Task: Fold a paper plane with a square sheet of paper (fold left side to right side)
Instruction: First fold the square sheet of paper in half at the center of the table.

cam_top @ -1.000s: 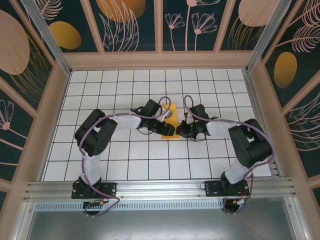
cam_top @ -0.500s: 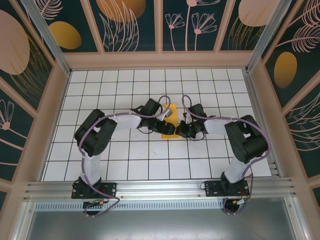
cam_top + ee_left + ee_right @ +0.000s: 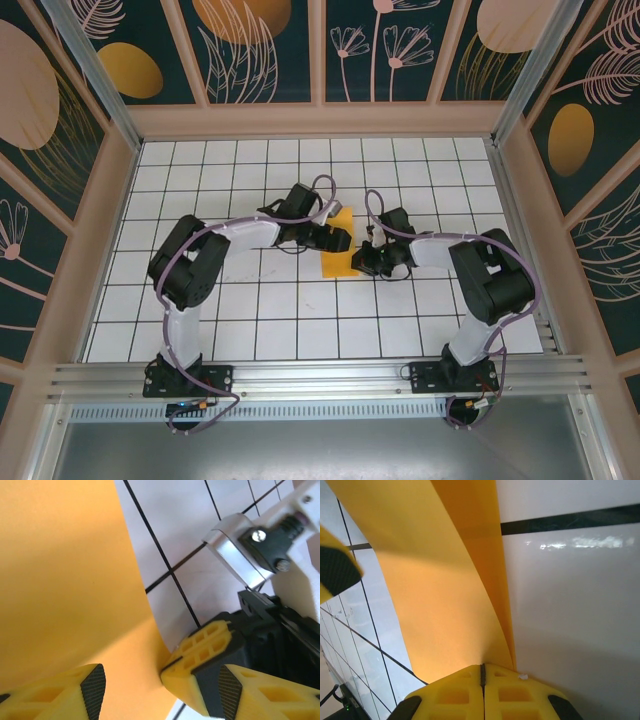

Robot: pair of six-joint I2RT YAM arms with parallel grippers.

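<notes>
Left gripper (image 3: 338, 238), open, shifted farther along square sheet of paper (image 3: 335, 266); right gripper (image 3: 360, 264) pinches its right edge; creasing likely underway.

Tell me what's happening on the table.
A fold of the square sheet of paper is under way. The right gripper is shut on one edge, holding it lifted so the sheet curves over itself. The left gripper is open beside that pinch, over the sheet, gripping nothing. The fold is not pressed flat yet.

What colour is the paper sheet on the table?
Plain orange-yellow; the thin paper sheet shows best in the left wrist view.
</notes>
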